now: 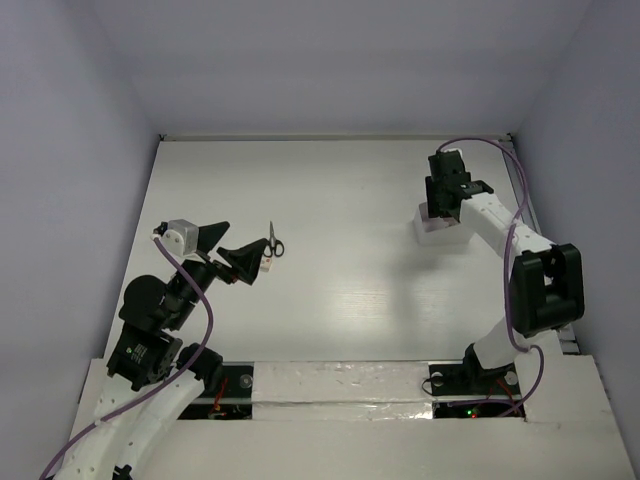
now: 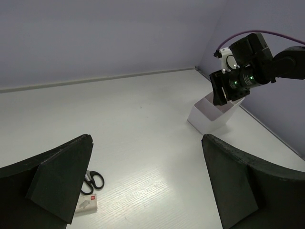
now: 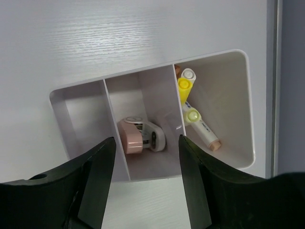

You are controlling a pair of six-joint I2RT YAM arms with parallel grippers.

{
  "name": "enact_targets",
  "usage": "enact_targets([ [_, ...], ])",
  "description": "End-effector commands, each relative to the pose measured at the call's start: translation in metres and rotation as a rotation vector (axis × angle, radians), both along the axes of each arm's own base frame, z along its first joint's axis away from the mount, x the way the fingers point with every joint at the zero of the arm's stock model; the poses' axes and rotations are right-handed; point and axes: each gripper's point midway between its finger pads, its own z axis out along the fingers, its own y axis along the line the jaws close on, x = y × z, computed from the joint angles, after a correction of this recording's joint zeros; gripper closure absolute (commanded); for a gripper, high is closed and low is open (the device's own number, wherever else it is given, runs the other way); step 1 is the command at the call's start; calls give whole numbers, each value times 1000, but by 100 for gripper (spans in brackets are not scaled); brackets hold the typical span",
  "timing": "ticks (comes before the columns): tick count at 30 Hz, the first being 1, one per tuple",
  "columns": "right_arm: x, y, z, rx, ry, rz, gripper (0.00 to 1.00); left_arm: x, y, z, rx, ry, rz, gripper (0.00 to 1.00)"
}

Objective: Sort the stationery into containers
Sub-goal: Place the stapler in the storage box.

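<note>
The container [image 3: 76,119] is a whitish box with three compartments at the right side of the table [image 1: 437,230]. Pens [image 3: 198,119] with yellow ends lie in its right compartment. A small pink and white object [image 3: 140,136] rests in the middle one, and the left one is bare. My right gripper [image 3: 147,140] hangs open just above the middle compartment, holding nothing. Black-handled scissors [image 1: 273,243] and a tiny pale block [image 1: 268,266] lie on the table at the left. My left gripper [image 1: 235,250] is open close beside them, and they show by its left finger [image 2: 57,181].
Pale walls enclose the table on three sides, and the container stands near the right wall [image 1: 560,120]. A raised white ledge [image 1: 340,385] runs along the near edge between the two arm bases.
</note>
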Motion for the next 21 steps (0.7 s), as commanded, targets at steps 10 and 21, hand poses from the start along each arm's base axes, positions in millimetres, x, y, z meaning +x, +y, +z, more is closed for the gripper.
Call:
enact_targets([
  [10,8,29,60,141,-196,72,39,-4,1,26,-27,-60,-4,1],
  [21,-23,313,51,608,-205,734,60,-1,3,25,-27,-53,14,1],
])
